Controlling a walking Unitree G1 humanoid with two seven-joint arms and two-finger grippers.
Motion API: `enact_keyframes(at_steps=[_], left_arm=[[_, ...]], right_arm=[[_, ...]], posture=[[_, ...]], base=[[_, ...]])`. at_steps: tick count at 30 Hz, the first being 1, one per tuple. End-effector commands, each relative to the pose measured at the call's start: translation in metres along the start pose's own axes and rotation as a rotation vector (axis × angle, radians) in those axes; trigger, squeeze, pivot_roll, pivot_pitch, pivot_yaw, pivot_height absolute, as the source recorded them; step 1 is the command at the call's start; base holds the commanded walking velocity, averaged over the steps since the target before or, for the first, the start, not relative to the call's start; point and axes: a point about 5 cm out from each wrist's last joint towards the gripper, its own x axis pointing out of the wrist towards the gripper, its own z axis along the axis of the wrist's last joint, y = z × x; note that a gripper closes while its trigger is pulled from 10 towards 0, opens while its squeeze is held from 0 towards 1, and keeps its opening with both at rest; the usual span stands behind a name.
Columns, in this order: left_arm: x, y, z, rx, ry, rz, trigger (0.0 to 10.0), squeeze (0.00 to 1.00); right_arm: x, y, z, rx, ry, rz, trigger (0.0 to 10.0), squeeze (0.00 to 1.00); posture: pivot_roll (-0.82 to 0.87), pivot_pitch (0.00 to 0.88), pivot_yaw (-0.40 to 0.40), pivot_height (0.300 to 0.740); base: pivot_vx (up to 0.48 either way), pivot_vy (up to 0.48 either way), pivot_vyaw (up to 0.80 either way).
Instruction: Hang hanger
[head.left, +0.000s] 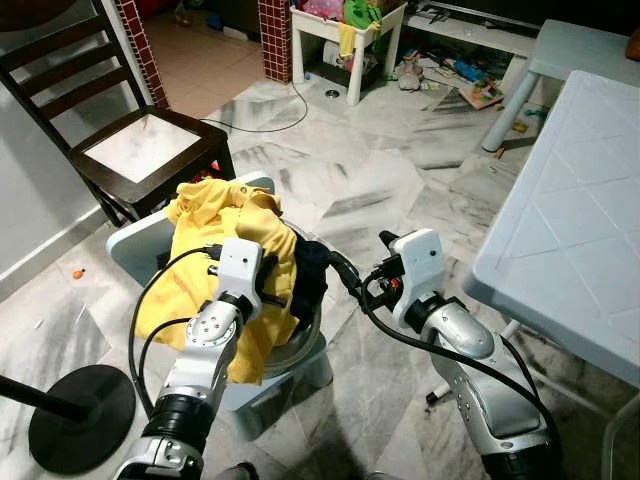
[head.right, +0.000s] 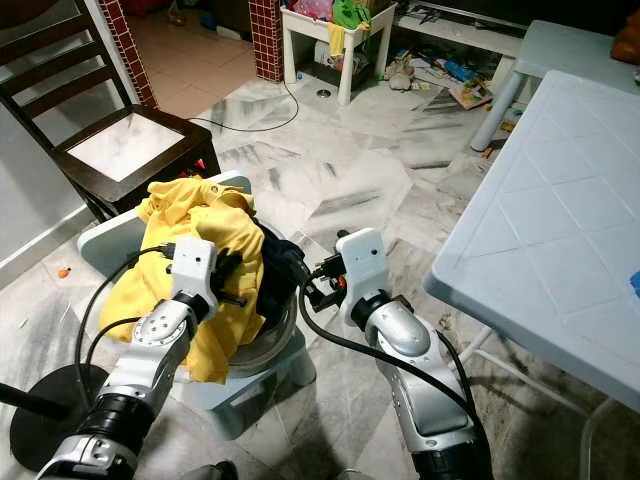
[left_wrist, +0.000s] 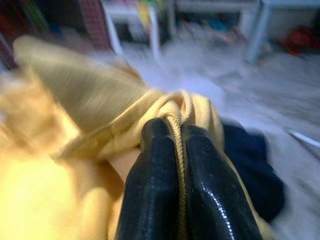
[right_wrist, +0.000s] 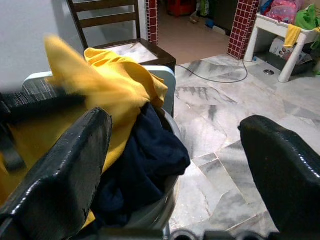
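Note:
A yellow shirt (head.left: 215, 225) lies heaped over a metal basin (head.left: 300, 345) on a pale blue stool (head.left: 130, 245), with a dark navy garment (right_wrist: 145, 160) tucked beside it. My left gripper (left_wrist: 172, 130) is shut on a folded hem of the yellow shirt, the cloth pinched between its black fingers (left_wrist: 150, 175). In the left eye view this gripper (head.left: 272, 283) sits at the shirt's right side. My right gripper (right_wrist: 175, 145) stands open just right of the basin, its fingers (right_wrist: 65, 165) wide apart and pointed at the navy garment, holding nothing.
A dark wooden chair (head.left: 140, 150) stands behind the stool on the left. A pale blue plastic table (head.left: 570, 200) fills the right side. A black round stand base (head.left: 80, 415) rests on the marble floor at lower left. Toys and a small white table (head.left: 345, 30) clutter the far side.

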Motion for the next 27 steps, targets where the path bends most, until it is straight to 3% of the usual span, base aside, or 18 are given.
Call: enact_keyframes(at_steps=[1, 4, 9, 13, 17, 21, 25, 26, 27], left_arm=[[-0.001, 0.0, 0.019, 0.049, -0.098, 0.006, 0.0, 0.0], [-0.023, 0.002, 0.033, 0.065, -0.144, 0.005, 0.0, 0.0], [-0.055, 0.009, 0.027, 0.089, -0.114, 0.059, 0.0, 0.0], [-0.084, 0.015, 0.006, 0.11, 0.006, 0.109, 0.0, 0.0], [-0.11, 0.021, -0.017, 0.024, 0.188, 0.186, 0.0, 0.0], [-0.117, 0.024, -0.029, -0.038, 0.295, 0.24, 0.0, 0.0], [-0.113, 0.023, -0.037, -0.011, 0.378, 0.206, 0.0, 0.0], [-0.111, 0.025, -0.034, -0.004, 0.374, 0.221, 1.0, 0.0], [-0.11, 0.026, -0.034, -0.003, 0.374, 0.226, 1.0, 0.0]], right_arm=[[0.001, -0.001, 0.0, -0.008, 0.002, 0.008, 10.0, 0.0], [0.001, -0.003, 0.0, -0.012, 0.001, 0.0, 10.0, 0.0], [-0.001, -0.004, -0.002, -0.011, 0.008, -0.004, 10.0, 0.0], [0.0, -0.001, -0.003, -0.008, 0.012, 0.004, 10.0, 0.0], [0.002, -0.002, -0.003, -0.01, 0.01, 0.013, 10.0, 0.0], [0.003, -0.002, -0.003, -0.014, 0.01, 0.017, 10.0, 0.0], [0.004, -0.002, -0.003, -0.016, 0.01, 0.018, 10.0, 0.0], [0.003, -0.002, -0.003, -0.017, 0.01, 0.018, 10.0, 0.0], [0.003, -0.002, -0.003, -0.017, 0.01, 0.018, 10.0, 0.0]], posture=[[-0.09, 0.133, -0.022, 0.74], [-0.09, 0.134, -0.021, 0.74], [-0.07, 0.141, -0.023, 0.74], [-0.06, 0.143, -0.03, 0.74], [-0.05, 0.142, -0.035, 0.74], [-0.05, 0.14, -0.04, 0.74], [-0.05, 0.137, -0.042, 0.74], [-0.05, 0.137, -0.04, 0.74], [-0.05, 0.137, -0.04, 0.74]], base=[[0.0, 0.0, 0.0], [0.0, 0.0, 0.0], [0.0, 0.0, 0.0], [0.0, 0.0, 0.0], [0.0, 0.0, 0.0], [0.0, 0.0, 0.0], [0.0, 0.0, 0.0], [0.0, 0.0, 0.0], [0.0, 0.0, 0.0]])
